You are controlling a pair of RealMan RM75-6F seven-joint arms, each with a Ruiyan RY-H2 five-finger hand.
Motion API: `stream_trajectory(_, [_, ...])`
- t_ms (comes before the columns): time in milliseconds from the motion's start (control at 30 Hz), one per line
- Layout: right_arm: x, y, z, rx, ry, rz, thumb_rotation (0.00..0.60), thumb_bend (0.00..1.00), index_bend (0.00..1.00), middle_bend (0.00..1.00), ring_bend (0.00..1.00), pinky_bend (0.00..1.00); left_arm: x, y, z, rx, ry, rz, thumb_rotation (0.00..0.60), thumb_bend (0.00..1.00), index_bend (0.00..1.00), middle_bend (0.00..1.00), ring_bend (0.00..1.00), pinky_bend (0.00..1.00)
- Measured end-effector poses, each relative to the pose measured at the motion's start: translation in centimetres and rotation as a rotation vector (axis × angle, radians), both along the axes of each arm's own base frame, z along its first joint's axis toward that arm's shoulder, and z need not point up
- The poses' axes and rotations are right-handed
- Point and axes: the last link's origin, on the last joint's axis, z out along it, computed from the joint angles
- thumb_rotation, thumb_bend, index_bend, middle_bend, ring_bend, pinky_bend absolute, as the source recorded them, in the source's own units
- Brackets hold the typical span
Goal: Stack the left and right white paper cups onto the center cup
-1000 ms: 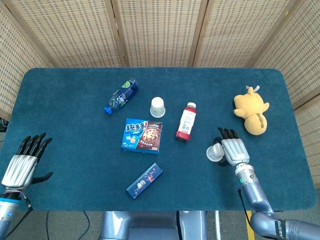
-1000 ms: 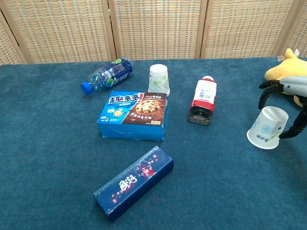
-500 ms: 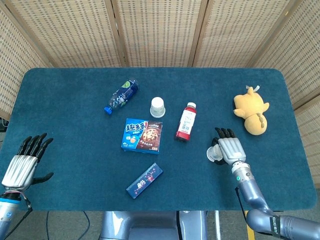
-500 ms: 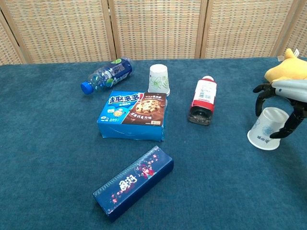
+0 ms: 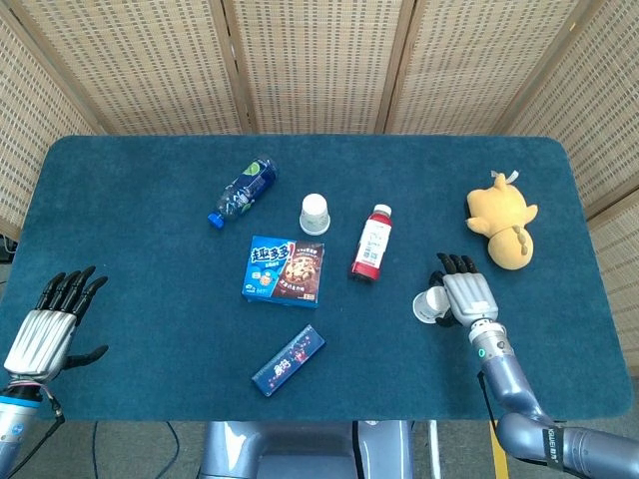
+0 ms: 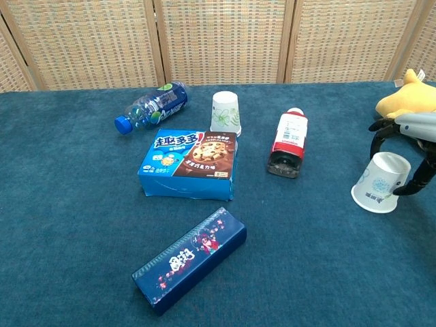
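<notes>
A white paper cup (image 5: 316, 214) stands upside down at the table's middle (image 6: 226, 112), behind the cookie box. A second white paper cup (image 6: 381, 182) sits tilted at the right, base up, between the fingers and thumb of my right hand (image 6: 415, 129). In the head view that hand (image 5: 464, 299) covers the cup (image 5: 429, 306) from the right but does not hold it yet. My left hand (image 5: 50, 324) hovers at the near left table edge, fingers spread, holding nothing. I see no third cup.
A blue water bottle (image 5: 243, 189) lies at the back left. A cookie box (image 5: 285, 270) and a red drink bottle (image 5: 370, 242) lie near the middle. A dark blue box (image 5: 289, 359) lies nearer the front. A yellow plush toy (image 5: 502, 222) sits behind my right hand.
My right hand drew its fingers closer round the tilted cup, then eased slightly right again. The cup has hardly shifted. The left hand has not moved.
</notes>
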Motion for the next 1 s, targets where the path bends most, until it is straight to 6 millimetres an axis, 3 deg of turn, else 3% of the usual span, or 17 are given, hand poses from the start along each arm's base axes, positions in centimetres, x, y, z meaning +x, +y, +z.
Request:
stream_trajectory(133, [0.0,0.0,0.0,-0.014,-0.015,-0.001,0.600,0.32,0.53,0.16,0.00,0.09,0.1,-0.1,0.0,-0.003,-0.003,-0.003,0.600,0.18,0.08,0.00,0.00,0.00])
stream_trajectory(500, [2.0,-1.1,0.9,-0.067,-0.049,0.065,0.600,0.31,0.51,0.16,0.00,0.09,-0.1,0.1,0.1,0.003,-0.006,0.001,0.600,0.18,0.08,0.00,0.00,0.00])
stream_trajectory(833, [7.7,-5.0,3.7,-0.180,-0.120,0.181,0.600,0.29,0.49,0.16,0.00,0.10,-0.5,0.5,0.1,0.010,-0.012,0.021,0.600,0.18,0.08,0.00,0.00,0.00])
stream_trajectory(1000, [10.3,-6.9,4.0,-0.202,-0.127,0.222,0.600,0.29,0.50,0.16,0.00,0.10,-0.8,0.8,0.0,0.003,-0.013,0.032,0.600,0.18,0.08,0.00,0.00,0.00])
